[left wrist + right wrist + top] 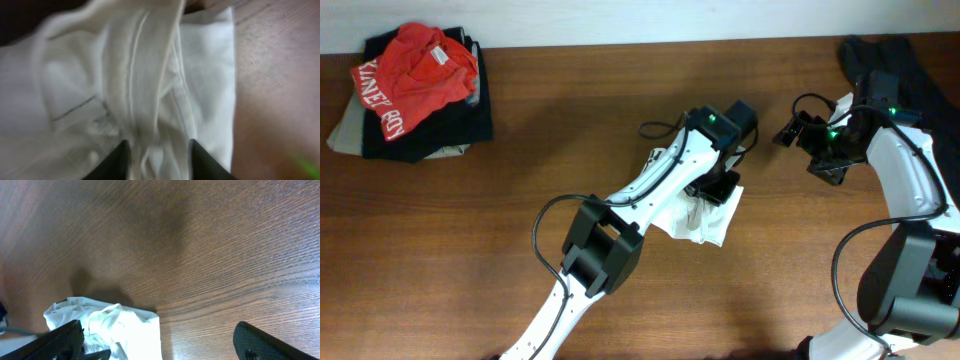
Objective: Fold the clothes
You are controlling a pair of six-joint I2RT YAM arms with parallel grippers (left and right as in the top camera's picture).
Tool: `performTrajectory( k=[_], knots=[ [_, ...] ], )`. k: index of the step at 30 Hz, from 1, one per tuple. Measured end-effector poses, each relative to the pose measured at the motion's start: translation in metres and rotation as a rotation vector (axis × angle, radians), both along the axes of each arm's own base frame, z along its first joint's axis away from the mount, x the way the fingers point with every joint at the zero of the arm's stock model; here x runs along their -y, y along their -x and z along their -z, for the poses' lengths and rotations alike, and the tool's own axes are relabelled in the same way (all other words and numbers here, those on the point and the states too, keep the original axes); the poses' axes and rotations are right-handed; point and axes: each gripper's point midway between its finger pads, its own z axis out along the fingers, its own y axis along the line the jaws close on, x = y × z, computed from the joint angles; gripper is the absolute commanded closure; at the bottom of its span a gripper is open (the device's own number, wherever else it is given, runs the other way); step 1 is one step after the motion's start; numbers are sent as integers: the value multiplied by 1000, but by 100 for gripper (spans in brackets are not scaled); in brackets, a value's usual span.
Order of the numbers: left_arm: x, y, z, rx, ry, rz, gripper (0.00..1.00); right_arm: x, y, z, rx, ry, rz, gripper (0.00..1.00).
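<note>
The white T-shirt [708,222] lies bunched and crumpled on the brown table, just right of centre. My left gripper [720,186] is low over its middle. In the left wrist view its two dark fingers [160,162] are opening at a bunched ridge of white cloth [100,90]. My right gripper [792,130] hangs open and empty above the bare table, to the right of the shirt and apart from it. In the right wrist view its fingers [160,345] are spread wide, with the shirt [125,327] at the lower left. A bit of dark print shows at the shirt's back left edge.
A red shirt with white lettering [415,70] lies on a stack of dark garments [440,125] at the back left. A dark garment [910,55] lies at the back right corner, behind the right arm.
</note>
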Motion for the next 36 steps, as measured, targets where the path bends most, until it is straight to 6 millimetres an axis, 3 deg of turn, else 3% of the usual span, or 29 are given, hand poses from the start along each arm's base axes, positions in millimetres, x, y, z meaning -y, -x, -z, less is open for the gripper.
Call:
performTrajectory(
  k=[3,7,9,12,13,16,19,25,29,36],
  knots=[
    [-5,-6,-24,44,-13,-1,17,0,0,0,0,0,0,1],
    [-18,-15,-52,87,-26,-26,18,0,0,0,0,0,0,1],
    [-27,-17,-57,80,-38,-48,30,0,0,0,0,0,0,1],
    [-51,-17,-58,27,-80,-102,64,0,0,0,0,0,0,1],
    [-57,-16,-58,7,-85,-103,80,0,0,0,0,0,0,2],
    [-62,-19,-59,-23,-59,-127,100,0,0,0,0,0,0,1],
    [-61,-12,-52,-60,-64,-114,99,0,0,0,0,0,0,1],
    [-62,29,-17,-217,-146,-77,99,0,0,0,0,0,0,1],
    [-58,46,-8,-266,-164,-56,99,0,0,0,0,0,0,1],
    [-18,67,-4,-252,-82,18,100,0,0,0,0,0,1,1]
  ],
)
